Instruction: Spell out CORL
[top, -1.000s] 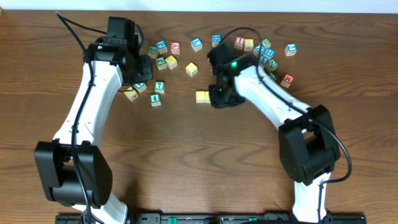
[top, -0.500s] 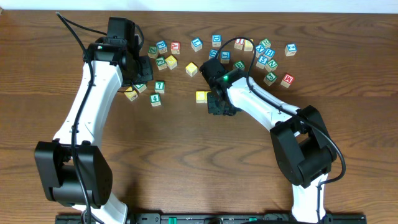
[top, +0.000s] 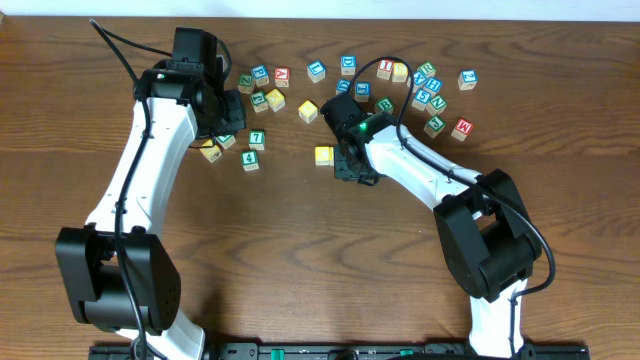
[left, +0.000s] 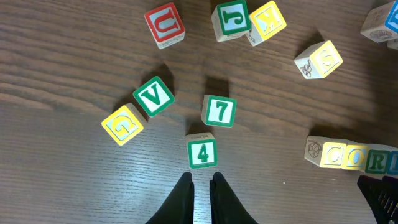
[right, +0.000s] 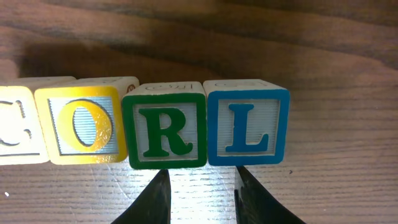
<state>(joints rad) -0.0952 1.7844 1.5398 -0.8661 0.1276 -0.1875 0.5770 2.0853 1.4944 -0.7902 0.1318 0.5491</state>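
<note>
Black fingers of the right gripper (right: 202, 180) stand apart at the bottom of its wrist view, and we see nothing between them. Just beyond the tips the four cubes make one straight row on the table (right: 323, 37), side touching side: C (right: 15, 127) and O (right: 81, 127) in yellow, R (right: 165, 127) in green, L (right: 249, 124) in blue. The tips point at R and L; whether they touch these cubes we cannot tell. From overhead this gripper covers most of the row, and only the yellow end shows. The left gripper (left: 200, 180) has its fingers pressed together and holds nothing. Before it lies the 4 cube (left: 202, 153), then the 7 (left: 219, 111), and further the V (left: 153, 96) and G (left: 122, 124). The row shows at the right edge of this view.
</note>
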